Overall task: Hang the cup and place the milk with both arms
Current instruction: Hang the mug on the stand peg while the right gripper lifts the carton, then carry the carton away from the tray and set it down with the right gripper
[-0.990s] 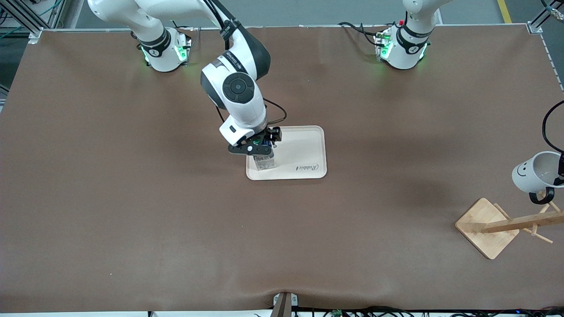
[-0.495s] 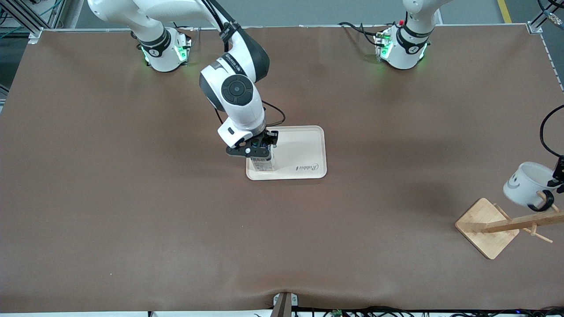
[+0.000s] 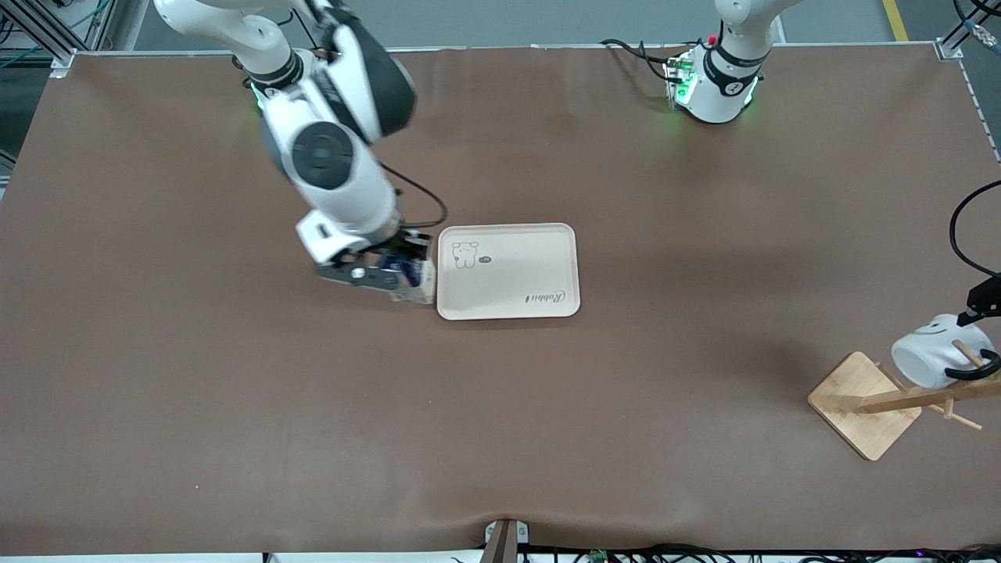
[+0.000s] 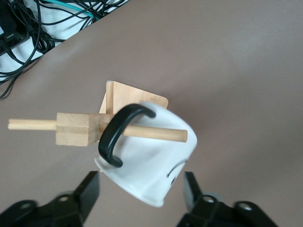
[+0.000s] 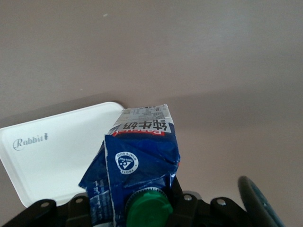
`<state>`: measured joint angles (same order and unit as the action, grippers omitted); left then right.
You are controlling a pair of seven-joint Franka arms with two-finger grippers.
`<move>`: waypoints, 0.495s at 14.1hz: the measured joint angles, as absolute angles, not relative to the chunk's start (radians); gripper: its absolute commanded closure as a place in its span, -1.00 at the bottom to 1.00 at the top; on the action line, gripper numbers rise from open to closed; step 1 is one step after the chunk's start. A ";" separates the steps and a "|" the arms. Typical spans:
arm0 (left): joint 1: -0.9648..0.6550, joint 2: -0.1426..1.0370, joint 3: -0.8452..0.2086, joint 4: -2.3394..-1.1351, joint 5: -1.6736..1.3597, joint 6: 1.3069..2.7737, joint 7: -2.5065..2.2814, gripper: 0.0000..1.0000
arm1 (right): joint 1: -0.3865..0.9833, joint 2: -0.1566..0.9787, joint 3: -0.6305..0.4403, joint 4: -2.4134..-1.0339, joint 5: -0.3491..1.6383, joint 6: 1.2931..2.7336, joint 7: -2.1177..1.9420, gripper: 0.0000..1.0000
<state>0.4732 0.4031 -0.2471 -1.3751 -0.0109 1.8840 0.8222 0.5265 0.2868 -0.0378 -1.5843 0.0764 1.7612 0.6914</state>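
A brown-covered table (image 3: 235,407) fills the room, with tangled black cables (image 3: 704,554) along its edge.

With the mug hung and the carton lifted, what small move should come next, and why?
Probably draw the left gripper back from the white smiley mug: its black handle sits on the wooden peg, fingers open. The right gripper holds the blue milk carton beside the beige tray.

Three cameras: one high over the table, one on each wrist.

The front camera looked down from high across the table (image 3: 156,391), facing both arm bases. The left wrist camera looked close down past its fingers (image 4: 90,189) at the cup (image 4: 151,165) on the wooden rack (image 4: 75,127), also seen at the front view's edge. The right wrist camera sat close over the milk (image 5: 142,161) beside the tray (image 5: 57,151), likewise shared.
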 measured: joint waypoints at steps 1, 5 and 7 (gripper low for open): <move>0.473 0.401 -0.250 -1.374 -0.011 1.880 0.800 -1.00 | 0.484 0.258 -0.039 -1.585 0.076 1.721 0.670 1.00; 0.451 0.364 -0.276 -1.371 -0.011 1.787 0.576 -1.00 | 0.326 0.201 -0.041 -1.633 0.075 1.658 0.563 1.00; 0.428 0.335 -0.299 -1.371 -0.011 1.737 0.426 -1.00 | 0.211 0.189 -0.044 -1.689 0.073 1.659 0.438 1.00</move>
